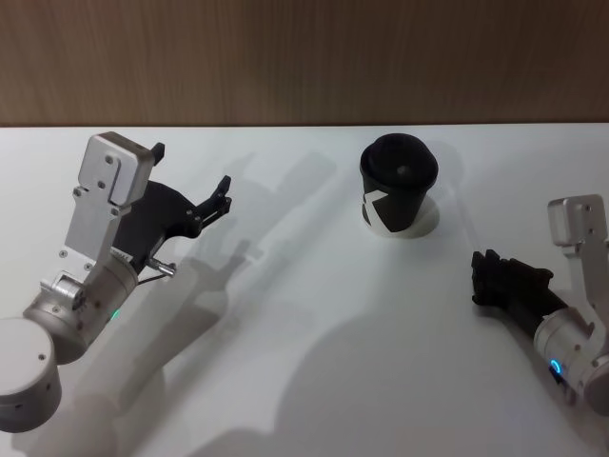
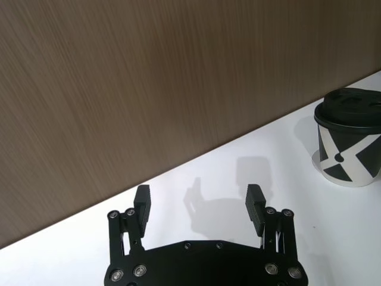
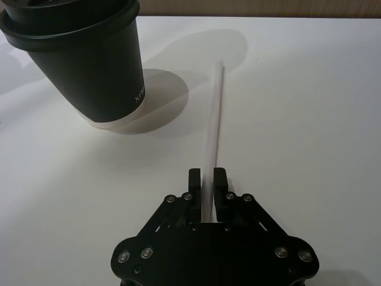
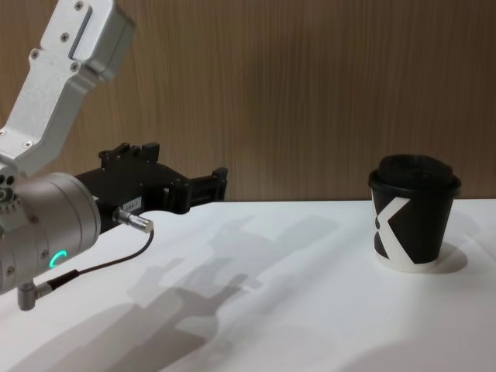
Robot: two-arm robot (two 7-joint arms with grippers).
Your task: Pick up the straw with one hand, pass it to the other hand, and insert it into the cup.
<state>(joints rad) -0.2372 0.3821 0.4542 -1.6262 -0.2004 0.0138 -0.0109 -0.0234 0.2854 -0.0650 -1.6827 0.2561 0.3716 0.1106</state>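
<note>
— Where is the straw (image 3: 215, 125)? From the head view I cannot tell what the right hand (image 1: 481, 274) has.

— The right wrist view settles it. The right hand (image 3: 208, 177) is closed on the straw, its two fingers (image 3: 194, 179) pinching one end. The thin white tube runs straight out ahead of them, above the white surface (image 3: 309, 119). Its far end is near the cup (image 3: 89, 65), apart from it, beside the cup's shadow. I cannot tell if the tip touches the surface.

— And the cup?

— It stands upright on the surface (image 1: 304, 314), toward the far edge. In the head view the cup (image 1: 395, 190) is beyond the right hand and to its left. The chest view gives it from the side: the cup (image 4: 412, 221) with its white angular mark and a black domed lid (image 4: 413, 172) on top.

— The left hand (image 1: 190, 168)?

— It hangs over the left part of the surface, well apart from the cup. The left wrist view shows the left hand (image 2: 199, 193) spread wide with nothing between its fingers (image 2: 143, 199), and the cup (image 2: 351, 143) off to one side.

— What else is around?

— A wood-grain wall (image 4: 294, 93) stands behind the surface. In the chest view the left hand (image 4: 186, 167) points toward the cup, and a green ring light (image 4: 56, 258) glows on its silver arm, with a thin black cable (image 4: 101, 267) looping beneath. Arm shadows fall across the middle of the surface.
</note>
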